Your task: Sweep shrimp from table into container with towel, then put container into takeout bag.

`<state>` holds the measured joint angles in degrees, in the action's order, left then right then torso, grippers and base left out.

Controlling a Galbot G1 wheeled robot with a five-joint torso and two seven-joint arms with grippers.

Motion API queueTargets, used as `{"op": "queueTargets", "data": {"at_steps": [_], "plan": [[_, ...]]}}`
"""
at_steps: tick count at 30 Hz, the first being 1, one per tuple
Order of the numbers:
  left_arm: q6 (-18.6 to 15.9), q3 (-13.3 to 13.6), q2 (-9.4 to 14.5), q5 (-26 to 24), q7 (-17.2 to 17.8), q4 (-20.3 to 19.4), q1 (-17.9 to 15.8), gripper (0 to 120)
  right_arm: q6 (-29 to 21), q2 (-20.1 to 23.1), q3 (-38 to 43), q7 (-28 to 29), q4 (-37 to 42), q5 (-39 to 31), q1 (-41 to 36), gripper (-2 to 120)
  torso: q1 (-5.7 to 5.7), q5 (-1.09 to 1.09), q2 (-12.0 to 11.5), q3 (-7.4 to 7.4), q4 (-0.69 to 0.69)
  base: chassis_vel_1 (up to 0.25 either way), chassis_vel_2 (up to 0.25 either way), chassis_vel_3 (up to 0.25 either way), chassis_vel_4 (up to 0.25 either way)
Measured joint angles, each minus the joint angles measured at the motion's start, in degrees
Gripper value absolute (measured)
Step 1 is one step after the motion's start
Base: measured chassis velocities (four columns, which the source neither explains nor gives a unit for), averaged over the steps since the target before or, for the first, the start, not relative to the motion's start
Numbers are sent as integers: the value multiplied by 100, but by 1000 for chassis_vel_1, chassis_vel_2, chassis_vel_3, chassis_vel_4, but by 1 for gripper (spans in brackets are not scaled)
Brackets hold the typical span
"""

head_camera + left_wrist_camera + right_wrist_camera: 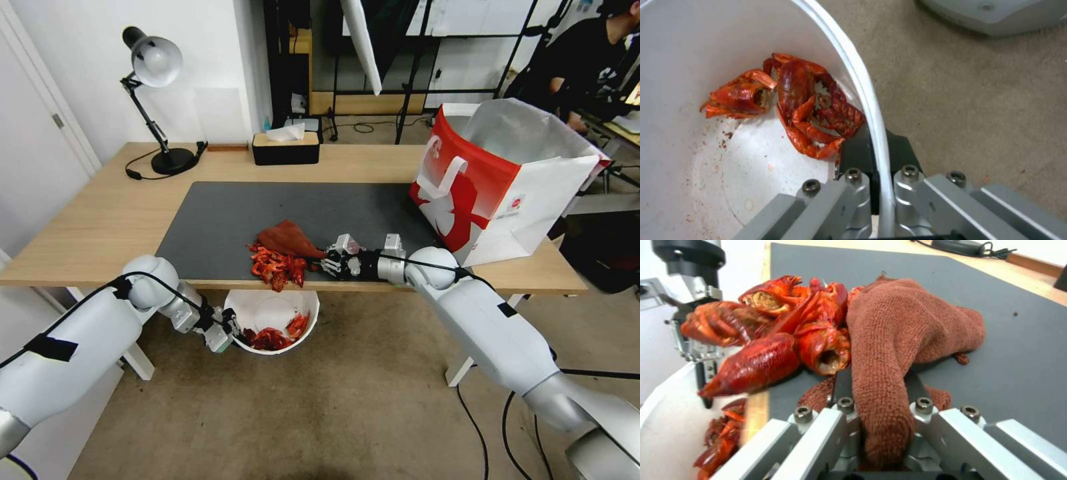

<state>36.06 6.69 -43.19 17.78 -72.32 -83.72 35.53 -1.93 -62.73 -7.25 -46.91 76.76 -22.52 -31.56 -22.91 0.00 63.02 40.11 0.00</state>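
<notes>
Lamp (155,100) stands at the far left of the surface (93,227), with a black tissue box (285,148) along the far edge. Below the near edge, the left hand (230,331) is clamped on the rim of the container (272,321), one finger inside the wall and one outside, holding the white bowl just under the edge. Several shrimp (791,103) already lie in the container. More shrimp (277,265) are heaped on the dark mat (220,220) right at the near edge, directly above the bowl, some hanging over it. The towel (288,239) lies touching that heap on its far-right side. The right hand (331,261) rests low on the mat near the near edge, clenched on a bunched end of the towel (889,350). The takeout bag (497,180) stands upright and open at the right end of the surface, well apart from the heap.
</notes>
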Motion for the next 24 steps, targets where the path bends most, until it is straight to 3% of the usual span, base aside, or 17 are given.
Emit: {"op": "queueTargets", "data": {"at_steps": [24], "plan": [[-10, -30, 69, -27, -5, -72, 19, 0, -13, 229, 360, 5, 796, 33, -675, 5, 0, 0, 0, 0, 0, 0, 0, 0, 0]]}}
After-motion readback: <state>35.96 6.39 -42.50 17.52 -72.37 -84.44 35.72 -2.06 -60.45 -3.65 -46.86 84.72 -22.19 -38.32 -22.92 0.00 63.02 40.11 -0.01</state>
